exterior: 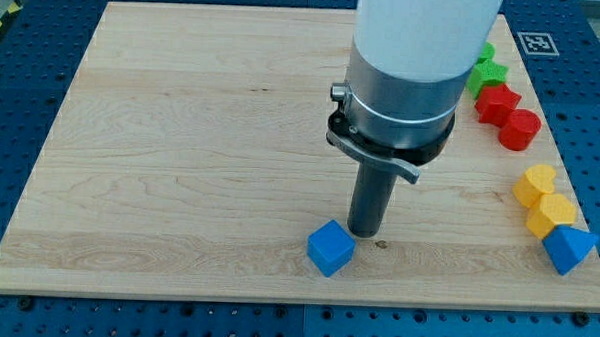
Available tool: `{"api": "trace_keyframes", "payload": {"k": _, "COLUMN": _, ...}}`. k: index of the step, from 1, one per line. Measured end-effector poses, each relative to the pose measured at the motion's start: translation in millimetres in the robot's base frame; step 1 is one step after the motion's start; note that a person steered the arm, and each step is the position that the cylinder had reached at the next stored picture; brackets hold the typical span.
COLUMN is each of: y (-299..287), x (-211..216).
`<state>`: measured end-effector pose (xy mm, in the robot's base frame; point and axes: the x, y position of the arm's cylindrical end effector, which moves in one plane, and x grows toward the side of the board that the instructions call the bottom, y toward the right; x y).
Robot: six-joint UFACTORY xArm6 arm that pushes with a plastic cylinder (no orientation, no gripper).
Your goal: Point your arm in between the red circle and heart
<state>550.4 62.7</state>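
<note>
Two red blocks lie touching at the board's right edge: a red star-shaped block (496, 102) and, just below and to its right, a red circle (520, 129). My tip (366, 234) rests on the board near the view's bottom centre, well to the left of and below both red blocks. It stands right beside a blue cube (330, 248), at the cube's upper right, and looks to be nearly touching it. The wide arm body hides the board behind the rod.
A green block (486, 74) sits above the red star, with another green piece (485, 50) partly hidden behind the arm. Two yellow blocks (535, 184) (553, 212) and a blue block (568, 248) line the right edge lower down. The wooden board (180, 154) lies on a blue perforated table.
</note>
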Motion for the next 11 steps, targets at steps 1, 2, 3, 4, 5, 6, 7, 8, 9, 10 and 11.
{"api": "trace_keyframes", "payload": {"k": 1, "y": 32, "x": -1}}
{"api": "trace_keyframes", "payload": {"k": 2, "y": 36, "x": -12}}
{"api": "trace_keyframes", "payload": {"k": 3, "y": 37, "x": -36}}
{"api": "trace_keyframes", "payload": {"k": 4, "y": 37, "x": -47}}
{"api": "trace_keyframes", "payload": {"k": 5, "y": 37, "x": -51}}
{"api": "trace_keyframes", "payload": {"k": 6, "y": 45, "x": -65}}
{"api": "trace_keyframes", "payload": {"k": 7, "y": 62, "x": -83}}
{"api": "trace_keyframes", "payload": {"k": 8, "y": 88, "x": -83}}
{"api": "trace_keyframes", "payload": {"k": 9, "y": 111, "x": -84}}
{"api": "trace_keyframes", "payload": {"k": 10, "y": 135, "x": -85}}
{"api": "trace_keyframes", "payload": {"k": 11, "y": 151, "x": -88}}
